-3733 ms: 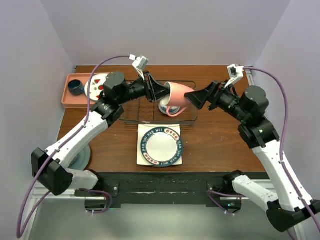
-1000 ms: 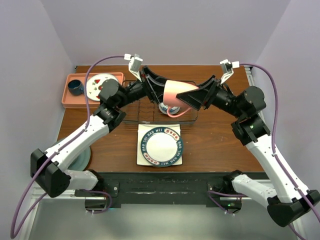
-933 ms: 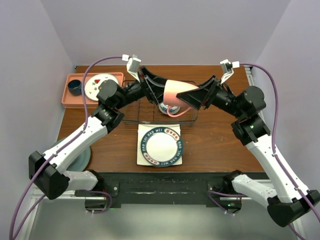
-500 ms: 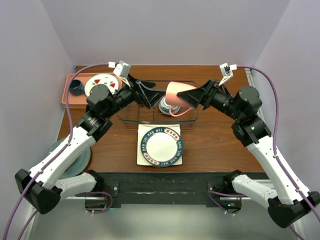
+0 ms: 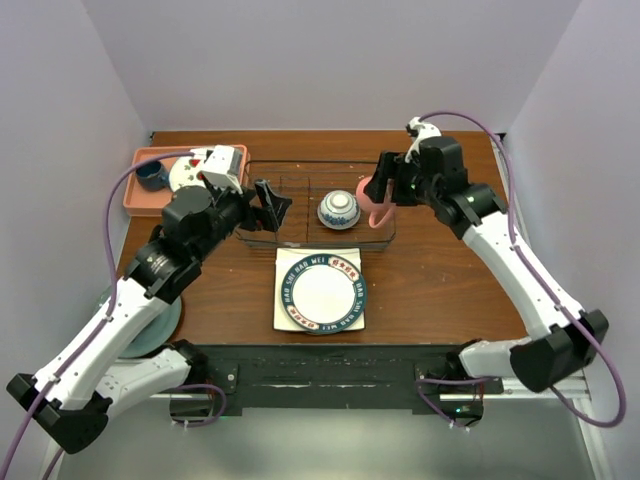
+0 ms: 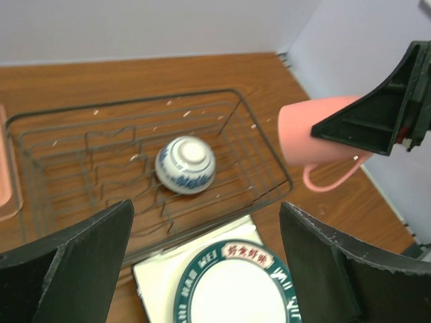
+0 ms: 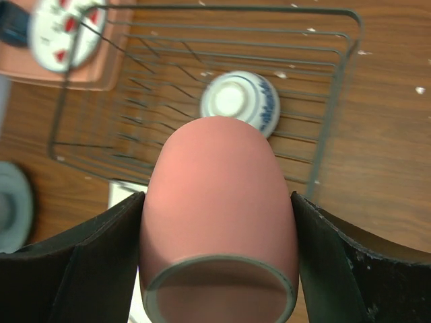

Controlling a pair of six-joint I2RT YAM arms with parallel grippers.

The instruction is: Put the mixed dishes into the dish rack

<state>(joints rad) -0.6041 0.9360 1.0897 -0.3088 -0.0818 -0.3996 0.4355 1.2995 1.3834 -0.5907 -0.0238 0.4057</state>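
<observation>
Bottom left: pale green round plate [image 5: 162, 325] on the table, half under the left arm. Bottom centre: white square plate [image 5: 284, 321] with lettered-rim round plate [image 5: 322, 292] stacked on it. Just above them is the dish rack [image 5: 310, 163]; blue-and-white bowl [image 5: 338, 210] sits in it upside down, right of middle. Left gripper [image 5: 272, 205] spread wide, empty, at the rack's left part. Right gripper [image 7: 217, 202] pinches pink mug [image 5: 377, 196], held on its side over the rack's right end. Upper left: salmon tray [image 5: 133, 197] holds dark blue cup [image 5: 152, 176] and red-marked white plate [image 5: 190, 170].
</observation>
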